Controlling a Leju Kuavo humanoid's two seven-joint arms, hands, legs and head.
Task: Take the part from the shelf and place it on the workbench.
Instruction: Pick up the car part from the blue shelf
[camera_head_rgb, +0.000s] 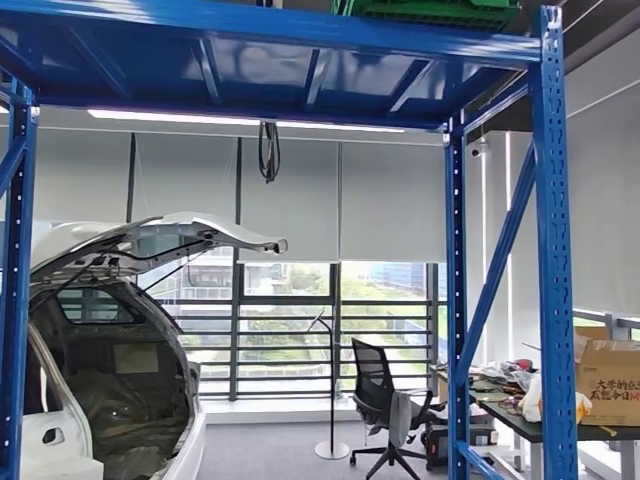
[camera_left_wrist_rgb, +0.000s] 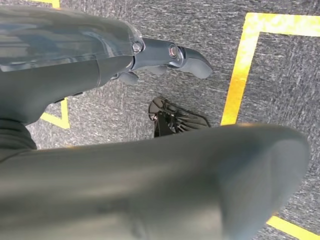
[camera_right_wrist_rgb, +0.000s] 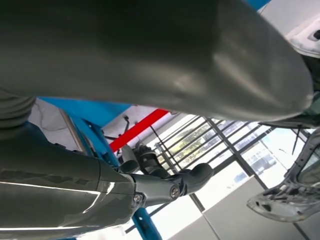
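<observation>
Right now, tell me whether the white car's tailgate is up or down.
Up. The tailgate is raised high above the car body, and the bare, stripped boot opening shows beneath it.

Right hand (camera_right_wrist_rgb: 166, 185) with fingers apart (nothing held) before blue shelf frame (camera_right_wrist_rgb: 90, 131), railed window (camera_right_wrist_rgb: 211, 145)

Cardboard box (camera_head_rgb: 608, 380): black Chinese print, chars too small to read.

Shelf frame (camera_head_rgb: 553, 250) near, with uprights at left and right and a crate (camera_head_rgb: 426, 10) on its top deck. Beyond it, car body (camera_head_rgb: 98, 350) at left with tailgate raised; office chair (camera_head_rgb: 381, 400) at centre before the far windows (camera_head_rgb: 287, 320). Workbench (camera_head_rgb: 521, 420) at right, behind the right uprights, with a cardboard box (camera_head_rgb: 607, 380) on it.
</observation>
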